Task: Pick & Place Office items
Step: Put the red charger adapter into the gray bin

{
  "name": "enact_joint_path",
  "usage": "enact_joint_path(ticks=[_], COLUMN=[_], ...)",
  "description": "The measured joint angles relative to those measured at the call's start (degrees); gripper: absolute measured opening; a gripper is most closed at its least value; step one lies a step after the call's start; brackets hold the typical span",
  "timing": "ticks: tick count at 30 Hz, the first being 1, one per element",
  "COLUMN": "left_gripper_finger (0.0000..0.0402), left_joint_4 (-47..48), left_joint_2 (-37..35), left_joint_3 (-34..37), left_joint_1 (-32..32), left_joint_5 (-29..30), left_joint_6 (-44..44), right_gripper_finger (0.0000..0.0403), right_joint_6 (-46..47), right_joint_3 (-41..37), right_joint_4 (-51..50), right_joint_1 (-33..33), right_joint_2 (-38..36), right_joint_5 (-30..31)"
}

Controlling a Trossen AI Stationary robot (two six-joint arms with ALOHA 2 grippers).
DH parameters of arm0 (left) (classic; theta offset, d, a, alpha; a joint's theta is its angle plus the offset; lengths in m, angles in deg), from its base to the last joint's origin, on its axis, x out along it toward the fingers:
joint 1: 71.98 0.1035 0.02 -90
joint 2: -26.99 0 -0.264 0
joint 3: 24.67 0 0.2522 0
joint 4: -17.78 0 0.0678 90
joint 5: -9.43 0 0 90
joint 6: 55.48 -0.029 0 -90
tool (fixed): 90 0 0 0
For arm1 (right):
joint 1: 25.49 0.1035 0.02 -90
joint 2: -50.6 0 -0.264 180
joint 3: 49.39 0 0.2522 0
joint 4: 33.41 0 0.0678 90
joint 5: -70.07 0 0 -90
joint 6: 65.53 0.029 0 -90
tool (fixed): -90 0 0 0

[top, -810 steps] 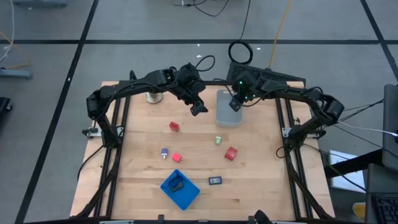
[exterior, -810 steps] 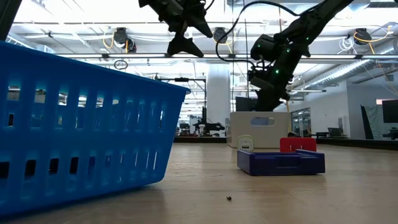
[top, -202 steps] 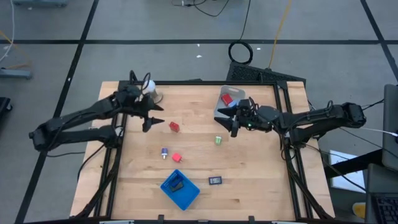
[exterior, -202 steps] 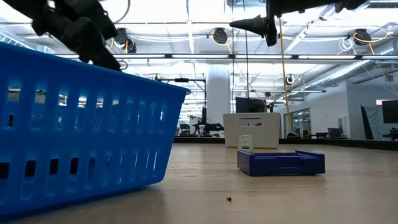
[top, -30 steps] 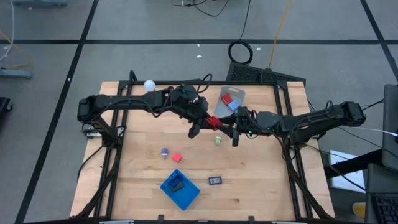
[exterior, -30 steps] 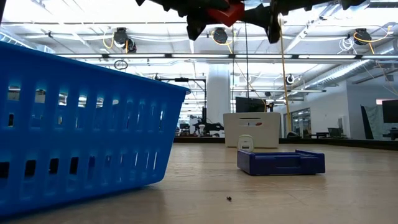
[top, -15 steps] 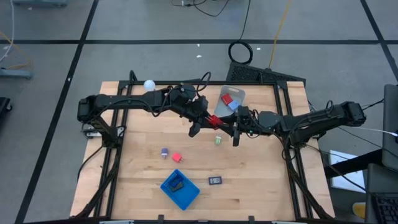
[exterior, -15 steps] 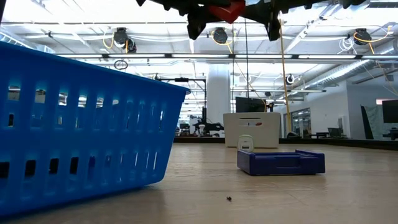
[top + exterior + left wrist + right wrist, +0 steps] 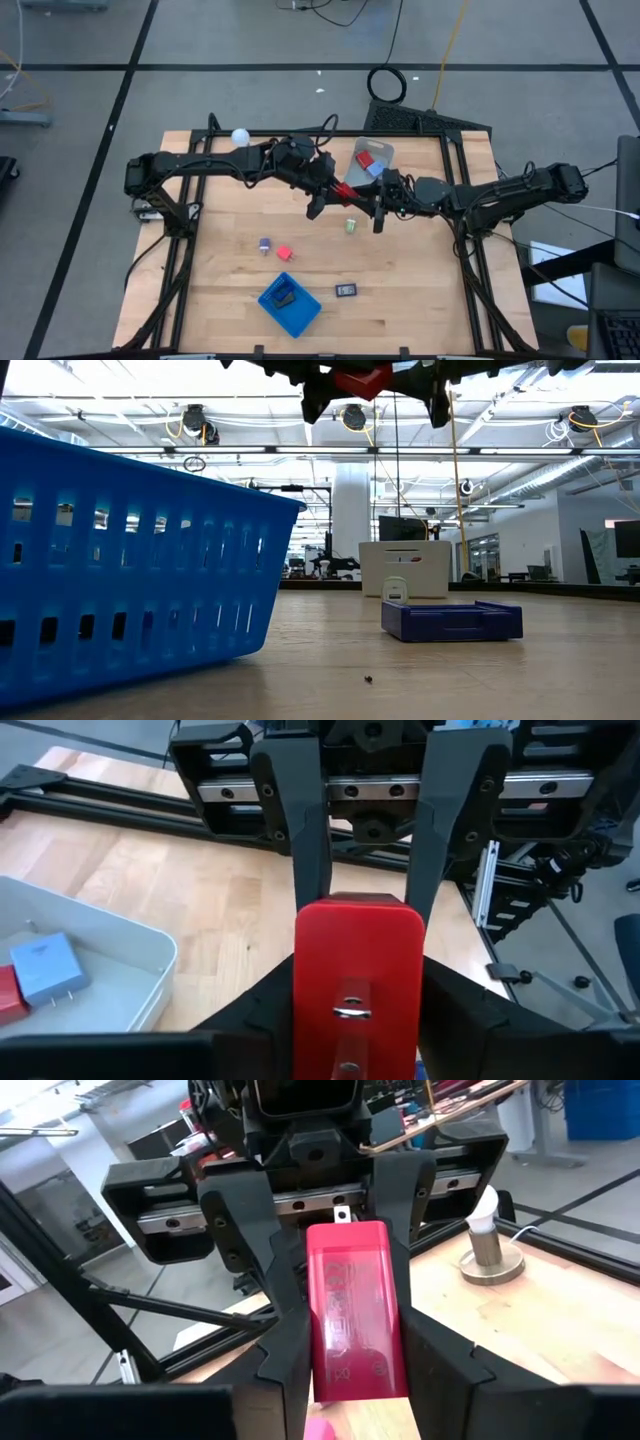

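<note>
Both claws meet at the red block [image 9: 346,193], held in the air just beside the clear bin [image 9: 371,160]. Right claw [image 9: 376,205] is clamped on one end; left claw [image 9: 322,192] grips the other, though its fingers [image 9: 240,1240] appear to be loosening. Risk: if the right claw's hold is shallow, the block may drop to the surface [image 9: 420,280] short of the bin.

- We see a wooden table [image 9: 220,290] with a blue basket [image 9: 290,302] near its front edge;
- a clear bin [image 9: 378,152] sits toward the back;
- a white ball on a round stand [image 9: 240,137] stands at the back left corner;
- a cable coil [image 9: 386,84] lies on the floor beyond.
</note>
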Motion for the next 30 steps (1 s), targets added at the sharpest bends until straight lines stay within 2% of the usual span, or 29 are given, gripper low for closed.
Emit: enact_joint_path(ticks=[4,7,22,30], left_gripper_finger=[0.0145,0.0155,0.0293,0.0334], left_joint_4=[0.03,0.10,6.02,15.67], left_joint_2=[0.00,0.00,0.00,0.00], left_joint_3=[0.00,0.00,0.00,0.00], left_joint_1=[0.00,0.07,0.15,0.18], left_joint_5=[-0.13,-0.12,0.11,-1.53], left_joint_6=[0.02,0.06,1.24,-0.93], right_gripper_finger=[0.0115,0.0115,0.0115,0.0114], right_joint_6=[-0.29,-0.26,-1.07,-1.51], right_joint_3=[0.00,0.00,-0.02,-0.02], right_joint_4=[0.08,0.10,0.15,-1.48], right_joint_1=[0.02,0.00,-0.17,-0.74], right_joint_2=[0.00,0.00,0.07,0.04], right_joint_5=[-0.01,0.19,-0.05,1.26])
